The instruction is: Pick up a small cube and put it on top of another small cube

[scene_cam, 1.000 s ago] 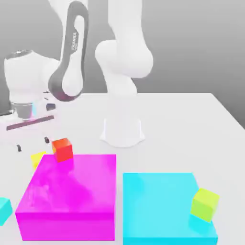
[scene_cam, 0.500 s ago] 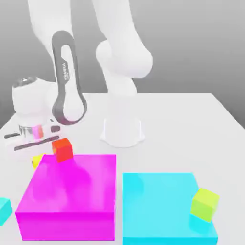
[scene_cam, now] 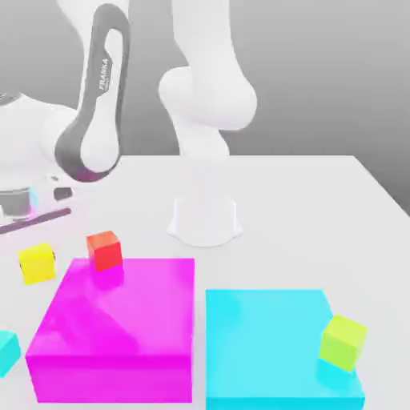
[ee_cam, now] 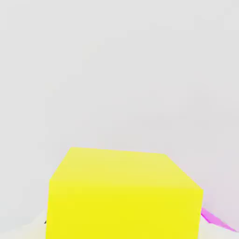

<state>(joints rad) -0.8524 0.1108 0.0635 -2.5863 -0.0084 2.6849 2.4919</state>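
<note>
At exterior view's left edge: gripper (scene_cam: 24, 210) above table (scene_cam: 320, 200), fingers closed on yellow cube. Yellow cube (scene_cam: 37, 263) just below it, beside magenta block (scene_cam: 112, 320) and red cube (scene_cam: 105, 249). Risk: off-centre descent nudges cube against block, spoiling grasp.

Yellow cube (scene_cam: 37, 263) now farther left.
</note>
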